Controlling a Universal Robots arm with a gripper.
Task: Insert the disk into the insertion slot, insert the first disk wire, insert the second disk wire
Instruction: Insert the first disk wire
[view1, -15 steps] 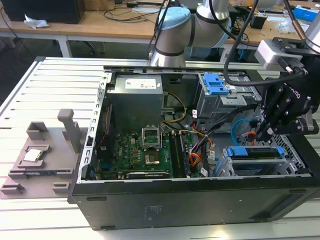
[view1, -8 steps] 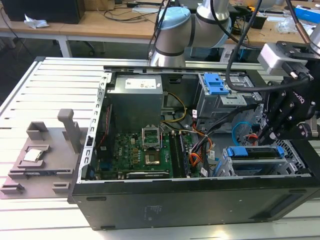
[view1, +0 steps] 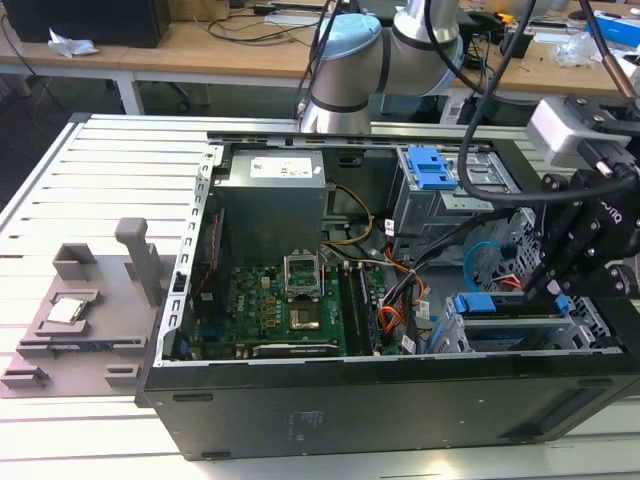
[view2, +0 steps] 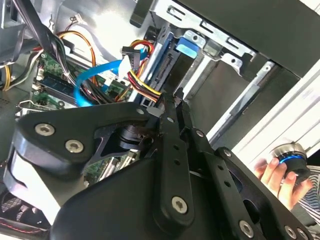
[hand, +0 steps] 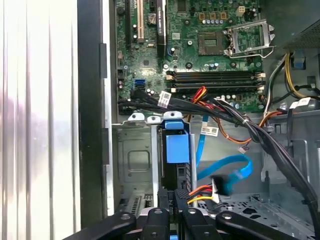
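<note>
The disk (hand: 176, 172) sits in the insertion slot (hand: 131, 165); one of each. The tool (hand: 175, 196), closed, meets the disk's end beside one red-yellow wire bundle (hand: 201, 192). One blue cable (hand: 227, 167) lies near, apparently unplugged. Seat each connector squarely, aligned with its port.

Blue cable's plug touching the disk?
Apart. In the first wrist view the blue cable's plug hangs beside the disk, with red and yellow wires crossing the gap between them.

Blue plastic disk carrier (hand: 177, 148), grey metal insertion slot (hand: 132, 161), matt black pincer (hand: 173, 199).
</note>
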